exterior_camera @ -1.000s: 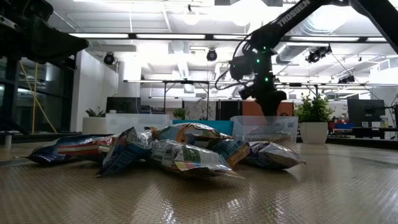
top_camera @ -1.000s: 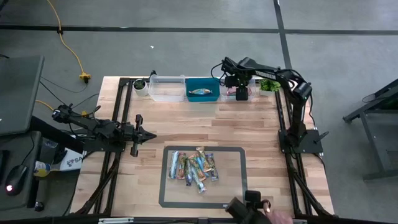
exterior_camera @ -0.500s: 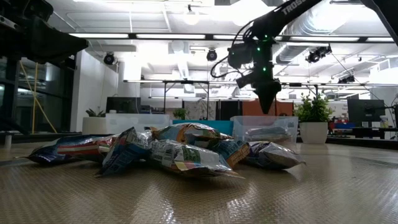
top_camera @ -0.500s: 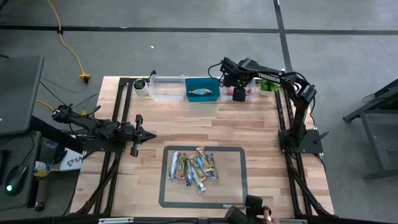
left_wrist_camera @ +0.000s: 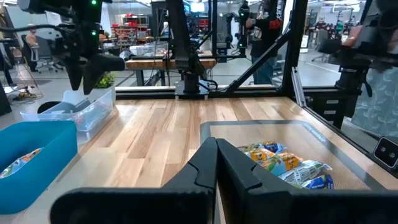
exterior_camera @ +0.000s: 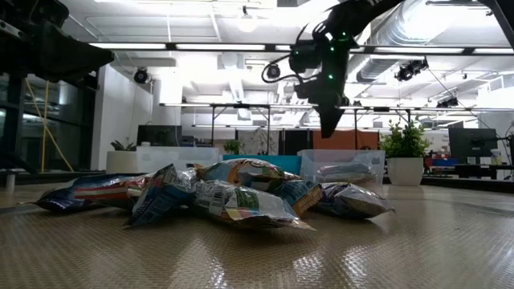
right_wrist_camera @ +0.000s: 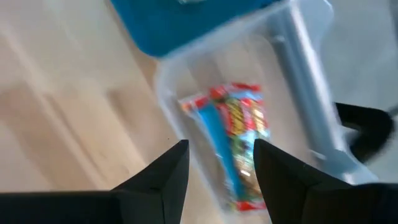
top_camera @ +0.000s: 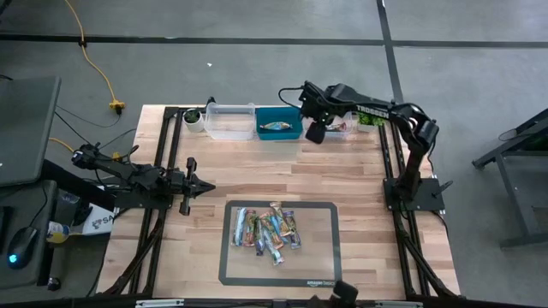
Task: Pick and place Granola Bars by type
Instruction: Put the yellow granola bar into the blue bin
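High view: a pale wooden tabletop [top_camera: 257, 175] on grey floor carries a grey-bordered mat [top_camera: 321, 244] with a heap of shiny-wrapped granola bars [top_camera: 266, 229]. At the far edge stand a clear plastic bin [top_camera: 229, 121], a blue plastic bin [top_camera: 278, 122] with 1 bar inside, and another clear bin [top_camera: 342, 127]. The right gripper [top_camera: 313, 133] hovers between the last 2 bins; the left gripper [top_camera: 204, 186] waits left of the mat.

Low view: an office with ceiling lights lies behind the heap [exterior_camera: 217, 197]; the right gripper [exterior_camera: 328, 128] hangs above the bins, touching nothing.

Left wrist view: its fingers [left_wrist_camera: 214, 165] are pressed together, empty.

Right wrist view: only here, fingers [right_wrist_camera: 168, 171] stand apart, empty, above 2 wrapped bars [right_wrist_camera: 233, 140] in the clear bin.
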Motion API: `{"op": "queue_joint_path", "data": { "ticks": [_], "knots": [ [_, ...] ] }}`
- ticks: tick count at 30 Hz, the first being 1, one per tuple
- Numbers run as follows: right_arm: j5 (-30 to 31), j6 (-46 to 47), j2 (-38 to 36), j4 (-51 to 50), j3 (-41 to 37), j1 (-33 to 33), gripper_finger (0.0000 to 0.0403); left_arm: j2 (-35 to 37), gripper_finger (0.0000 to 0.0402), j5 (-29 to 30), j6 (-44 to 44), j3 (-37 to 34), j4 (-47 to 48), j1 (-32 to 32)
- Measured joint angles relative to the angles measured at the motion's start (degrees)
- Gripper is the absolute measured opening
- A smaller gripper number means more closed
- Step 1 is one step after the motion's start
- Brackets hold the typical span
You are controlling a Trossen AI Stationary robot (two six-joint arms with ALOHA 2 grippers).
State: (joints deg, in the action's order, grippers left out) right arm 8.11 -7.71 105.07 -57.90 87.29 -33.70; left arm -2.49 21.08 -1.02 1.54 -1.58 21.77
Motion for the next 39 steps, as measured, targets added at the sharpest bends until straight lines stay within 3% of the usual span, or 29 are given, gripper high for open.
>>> {"op": "queue_joint_path", "data": {
  "ticks": [19,39],
  "knots": [
    [-16.48,6.29,-2.16,2.97,0.00,10.38,0.0162,0.00,0.0001,0.00,0.00,-0.01,-0.02,-0.01],
    [-23.67,6.79,-2.16,22.16,0.00,29.03,0.0163,0.01,0.0001,0.00,0.00,-0.01,0.00,0.01]
  ]
}}
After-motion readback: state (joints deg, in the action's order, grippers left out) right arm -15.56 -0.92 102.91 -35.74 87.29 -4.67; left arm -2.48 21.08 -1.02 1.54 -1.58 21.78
